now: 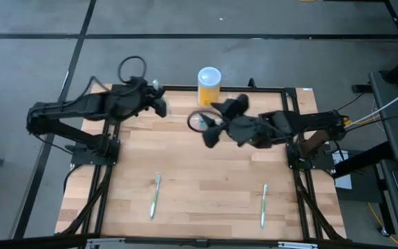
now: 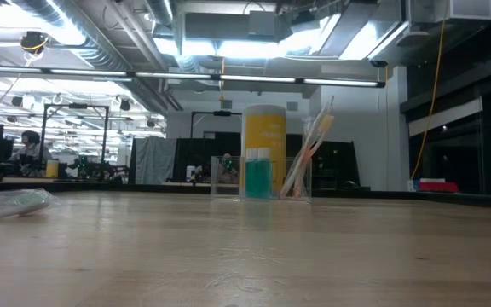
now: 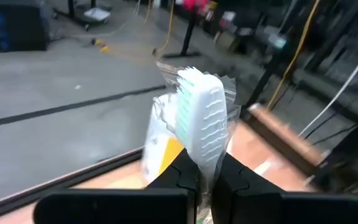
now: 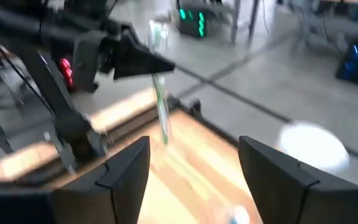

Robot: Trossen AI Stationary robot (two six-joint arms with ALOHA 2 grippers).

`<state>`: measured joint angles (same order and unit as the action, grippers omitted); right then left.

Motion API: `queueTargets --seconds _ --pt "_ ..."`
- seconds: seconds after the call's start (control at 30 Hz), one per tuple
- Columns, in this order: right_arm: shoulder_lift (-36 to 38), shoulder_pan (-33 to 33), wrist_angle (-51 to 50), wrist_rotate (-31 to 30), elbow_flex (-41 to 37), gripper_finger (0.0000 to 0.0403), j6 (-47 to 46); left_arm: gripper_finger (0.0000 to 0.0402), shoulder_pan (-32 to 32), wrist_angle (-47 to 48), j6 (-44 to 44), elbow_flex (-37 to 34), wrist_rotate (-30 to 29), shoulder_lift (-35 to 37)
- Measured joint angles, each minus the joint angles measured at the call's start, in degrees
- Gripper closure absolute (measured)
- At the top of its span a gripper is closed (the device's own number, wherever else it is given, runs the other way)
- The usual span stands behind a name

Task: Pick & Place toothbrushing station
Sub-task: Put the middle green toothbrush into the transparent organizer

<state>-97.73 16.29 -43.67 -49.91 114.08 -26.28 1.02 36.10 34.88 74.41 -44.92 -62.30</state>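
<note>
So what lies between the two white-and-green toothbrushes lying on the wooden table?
Nothing: the high view shows bare wood between the left toothbrush and right toothbrush.

floor: grey concrete with dark seams is lying around the table | ceiling lights: long tubes are shining | windows: are looking dark

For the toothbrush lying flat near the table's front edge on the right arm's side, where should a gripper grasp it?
Grip the toothbrush at mid-handle, coming straight down from above, with the jaws closing across its narrow width. It lies flat, running roughly front to back, with bare table on both sides, so the fingers probably have room there.
</note>
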Motion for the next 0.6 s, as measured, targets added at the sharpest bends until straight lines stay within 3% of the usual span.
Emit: queueTargets --seconds 0.1,0.23,0.43,0.6 --pt "1.74 2.05 -11.94 -1.15 0.00 0.0165 -8.94 0.0395 4.24 -0.45 -1.45 -1.26 5.44 -2.70" --pt "2.71 6.00 -26.05 -2.16 0.00 0.0173 -21.59 0.0395 8.09 -16.47 -3.15 -9.59 10.74 -6.25" --pt "2.84 12.83 -36.07 -5.07 0.00 0.0177 -38.35 0.0395 14.90 -40.44 -3.09 -22.66 15.25 -10.29" --pt "2.84 18.59 -39.87 -8.36 0.00 0.0177 -49.31 0.0395 16.87 -51.26 -6.40 -27.92 18.34 -14.68"
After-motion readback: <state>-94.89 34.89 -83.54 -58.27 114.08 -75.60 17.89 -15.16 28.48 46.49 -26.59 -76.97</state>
